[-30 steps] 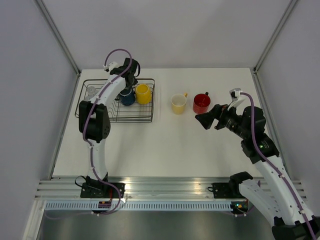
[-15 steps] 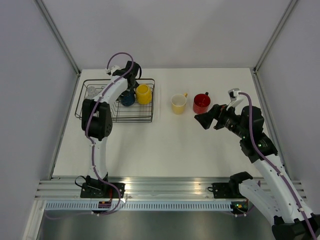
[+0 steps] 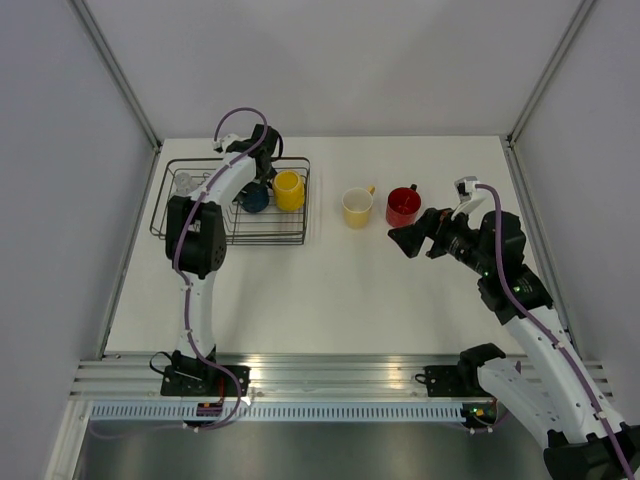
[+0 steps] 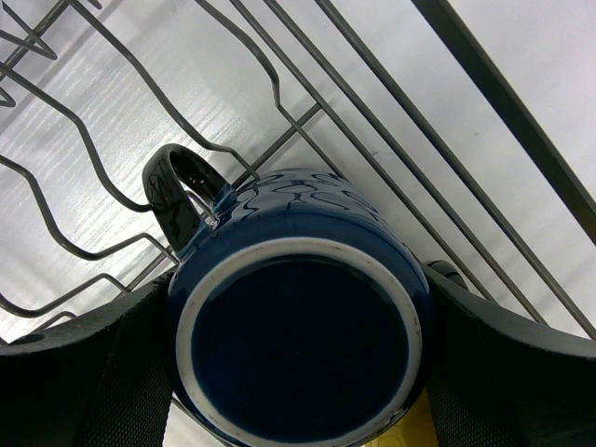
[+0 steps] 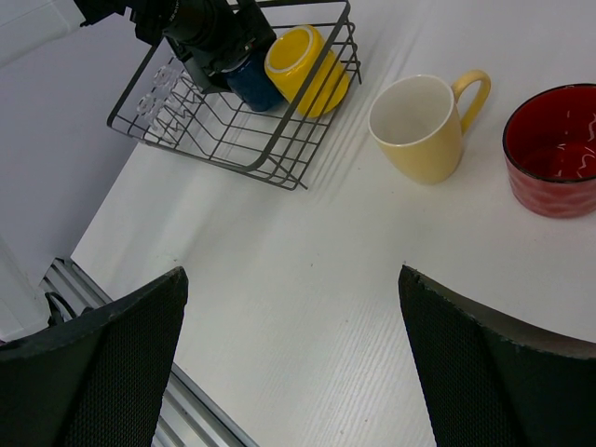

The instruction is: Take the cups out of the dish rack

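The black wire dish rack (image 3: 270, 241) stands at the table's back left. My left gripper (image 3: 262, 178) reaches down into it, its jaws pressed on both sides of the dark blue mug (image 4: 298, 345), which lies tipped on the rack wires (image 4: 93, 140), base toward the camera. The bright yellow mug (image 3: 288, 190) lies in the rack beside it. Clear glass tumblers (image 3: 183, 182) sit at the rack's far left. The pale cream-yellow mug (image 3: 357, 207) and the red mug (image 3: 403, 206) stand upright on the table. My right gripper (image 3: 408, 240) hovers open and empty just in front of the red mug.
The right wrist view shows the rack (image 5: 205, 152), pale mug (image 5: 419, 116) and red mug (image 5: 554, 149) beyond bare white table. Grey walls enclose the table on three sides; an aluminium rail (image 3: 330, 375) runs along the near edge.
My left gripper has come down over the dark blue mug in the rack, and now covers more of it. The right arm has barely shifted.
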